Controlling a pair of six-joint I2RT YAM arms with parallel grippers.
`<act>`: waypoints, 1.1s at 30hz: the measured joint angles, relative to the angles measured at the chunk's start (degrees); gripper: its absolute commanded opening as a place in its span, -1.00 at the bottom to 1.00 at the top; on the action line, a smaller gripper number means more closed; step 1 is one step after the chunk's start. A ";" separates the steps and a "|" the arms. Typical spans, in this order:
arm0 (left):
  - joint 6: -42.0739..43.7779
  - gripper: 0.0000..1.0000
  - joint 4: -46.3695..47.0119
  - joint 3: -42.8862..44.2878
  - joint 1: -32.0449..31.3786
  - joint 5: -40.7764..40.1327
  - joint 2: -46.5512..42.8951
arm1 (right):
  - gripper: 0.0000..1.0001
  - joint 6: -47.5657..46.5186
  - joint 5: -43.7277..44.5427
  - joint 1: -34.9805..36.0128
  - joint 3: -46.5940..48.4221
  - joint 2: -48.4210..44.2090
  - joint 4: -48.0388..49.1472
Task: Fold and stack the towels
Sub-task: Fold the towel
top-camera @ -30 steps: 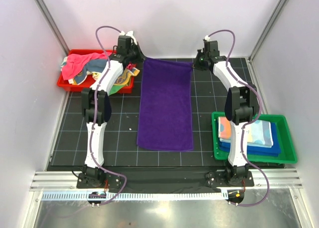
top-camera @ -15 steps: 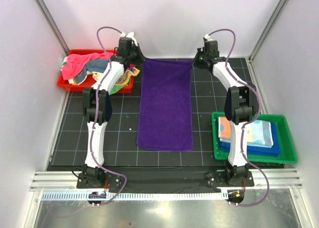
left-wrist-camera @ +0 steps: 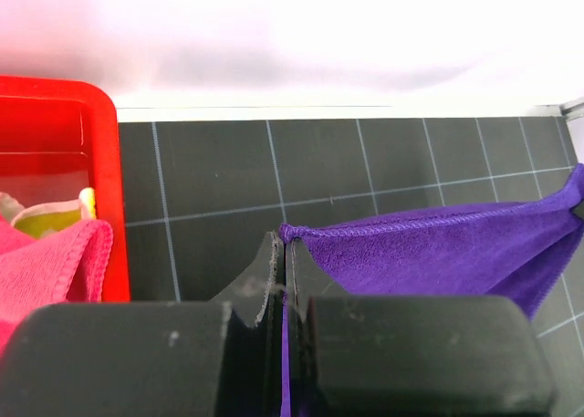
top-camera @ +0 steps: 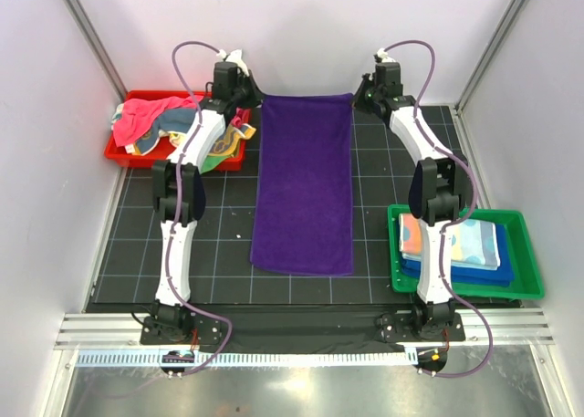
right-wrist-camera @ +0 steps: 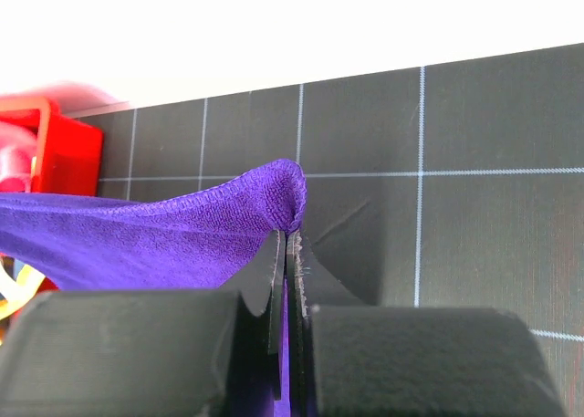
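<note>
A purple towel [top-camera: 304, 184] lies lengthwise down the middle of the black mat, its far edge lifted off the surface. My left gripper [left-wrist-camera: 286, 239] is shut on the towel's far left corner [left-wrist-camera: 294, 232], seen from above at the left gripper [top-camera: 248, 96]. My right gripper [right-wrist-camera: 288, 239] is shut on the far right corner [right-wrist-camera: 287, 193], and stands at the right gripper [top-camera: 359, 96] in the top view. The purple towel [left-wrist-camera: 438, 244] stretches taut between them. More crumpled towels [top-camera: 155, 120], pink and others, fill the red tray [top-camera: 123, 152]. Folded towels [top-camera: 461, 244] sit stacked in the green tray [top-camera: 525, 253].
The red tray stands at the back left close to my left arm; its wall [left-wrist-camera: 105, 180] shows beside the left jaws. The green tray is at the right front beside my right arm's base. White walls enclose the mat on three sides.
Both grippers have moved toward the back wall and risen, pulling the purple towel's far edge with them and stretching the towel longer.
</note>
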 measured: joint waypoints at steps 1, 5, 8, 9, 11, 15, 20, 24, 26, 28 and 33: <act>-0.02 -1.00 0.22 0.42 0.00 0.00 0.68 | -0.98 0.00 0.20 0.00 0.46 0.46 -0.02; -0.20 -1.00 0.74 2.91 0.11 0.00 3.72 | -0.98 -0.04 0.70 0.00 3.45 3.13 -0.33; -0.28 -1.00 0.90 3.76 0.31 -0.02 5.07 | -0.98 -0.15 1.05 0.00 4.50 4.48 -0.76; -0.28 -1.00 1.05 3.93 0.33 -0.02 5.35 | -0.98 -0.17 1.16 0.00 4.83 4.81 -0.85; -0.35 -1.00 1.36 4.42 0.37 0.00 5.77 | -0.98 -0.20 1.22 0.00 5.49 5.38 -0.85; -0.57 -1.00 2.47 4.46 0.42 0.63 5.86 | -0.98 -0.20 1.40 0.00 5.46 5.44 -0.76; -0.85 -1.00 5.75 -0.76 0.52 2.97 3.76 | -0.98 -0.17 1.44 0.00 0.52 3.82 0.57; -1.66 -1.00 7.63 -8.83 0.55 4.46 -0.11 | -0.98 0.11 1.33 0.00 -6.34 0.70 0.90; -1.92 -1.00 8.41 -12.41 0.52 5.07 -2.16 | -0.98 0.55 1.14 0.00 -10.47 -1.77 1.20; -2.08 -1.00 9.35 -16.11 0.52 5.49 -4.46 | -0.98 1.25 0.76 0.02 -14.75 -4.76 2.34; -2.43 -1.00 11.54 -26.32 0.39 6.03 -12.02 | -0.98 2.75 0.07 0.37 -25.00 -13.62 5.16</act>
